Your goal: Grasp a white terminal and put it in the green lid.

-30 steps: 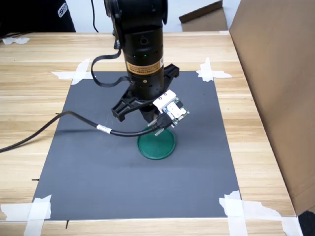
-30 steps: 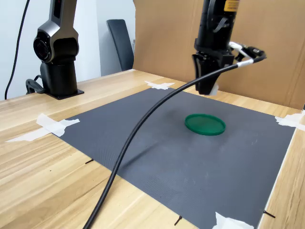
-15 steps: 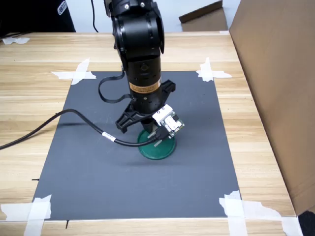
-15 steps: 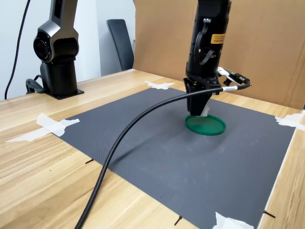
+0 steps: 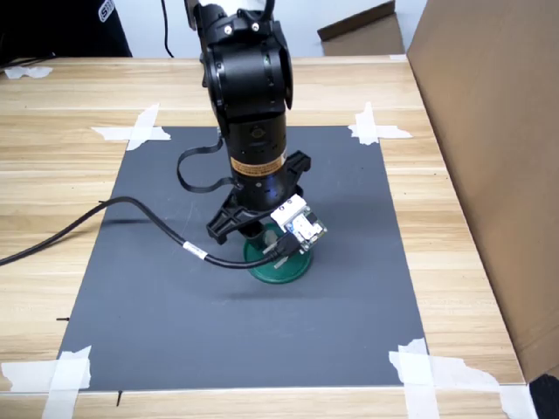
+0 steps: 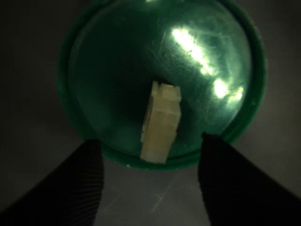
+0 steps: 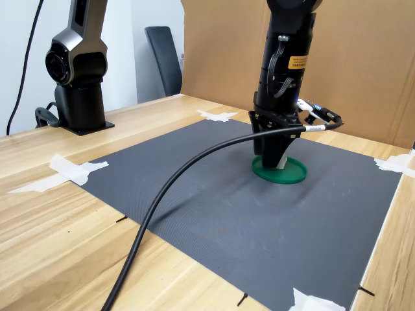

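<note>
The green lid (image 6: 117, 70) fills the wrist view, and the white terminal (image 6: 161, 123) lies inside it with one end at the rim. My gripper (image 6: 149, 140) is open: its dark fingers (image 6: 80, 179) stand apart on either side of the terminal, with a gap to each. In the first exterior view the arm stands upright over the green lid (image 5: 284, 267) and hides the fingertips. In the second exterior view the gripper (image 7: 273, 162) reaches down into the green lid (image 7: 293, 173), and a bit of the white terminal (image 7: 281, 164) shows beside it.
The lid sits on a dark grey mat (image 5: 157, 288) taped at its corners with white strips (image 5: 135, 129) to a wooden table. A black cable (image 5: 105, 214) trails from the wrist. A cardboard wall (image 5: 489, 131) stands close by. A second arm's base (image 7: 78, 78) stands at the table's far edge.
The arm has come down from above the mat until the gripper is low inside the green lid. The terminal now rests in the lid between the parted fingers.
</note>
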Tool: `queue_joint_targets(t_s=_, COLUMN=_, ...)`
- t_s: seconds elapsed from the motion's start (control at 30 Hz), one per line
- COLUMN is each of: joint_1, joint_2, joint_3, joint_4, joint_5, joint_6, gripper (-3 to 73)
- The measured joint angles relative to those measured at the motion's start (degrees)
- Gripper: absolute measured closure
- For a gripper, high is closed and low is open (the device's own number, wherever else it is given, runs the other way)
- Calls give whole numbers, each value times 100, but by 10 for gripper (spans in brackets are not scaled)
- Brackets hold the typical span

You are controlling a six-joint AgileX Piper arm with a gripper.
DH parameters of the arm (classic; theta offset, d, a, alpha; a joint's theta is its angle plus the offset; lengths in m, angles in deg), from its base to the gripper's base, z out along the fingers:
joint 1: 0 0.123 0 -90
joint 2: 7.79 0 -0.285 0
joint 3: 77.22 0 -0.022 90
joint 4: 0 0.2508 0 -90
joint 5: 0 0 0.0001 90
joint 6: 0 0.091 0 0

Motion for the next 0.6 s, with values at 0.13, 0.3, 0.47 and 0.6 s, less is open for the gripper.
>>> queue_joint_targets(t_s=0.13, joint_1=0, joint_2=-424, joint_3=2, joint_4=0, joint_5=-93, joint_6=63, gripper=98)
queue_joint_targets(t_s=0.3, joint_1=-5, joint_2=-1042, joint_3=2, joint_4=0, joint_5=-325, joint_6=228, gripper=122)
queue_joint_targets(t_s=0.47, joint_1=-5, joint_2=-1374, joint_3=7, joint_4=0, joint_5=-322, joint_6=660, gripper=242)
queue_joint_targets(t_s=0.6, joint_1=-5, joint_2=-1699, joint_3=146, joint_4=0, joint_5=-326, joint_6=1008, gripper=544)
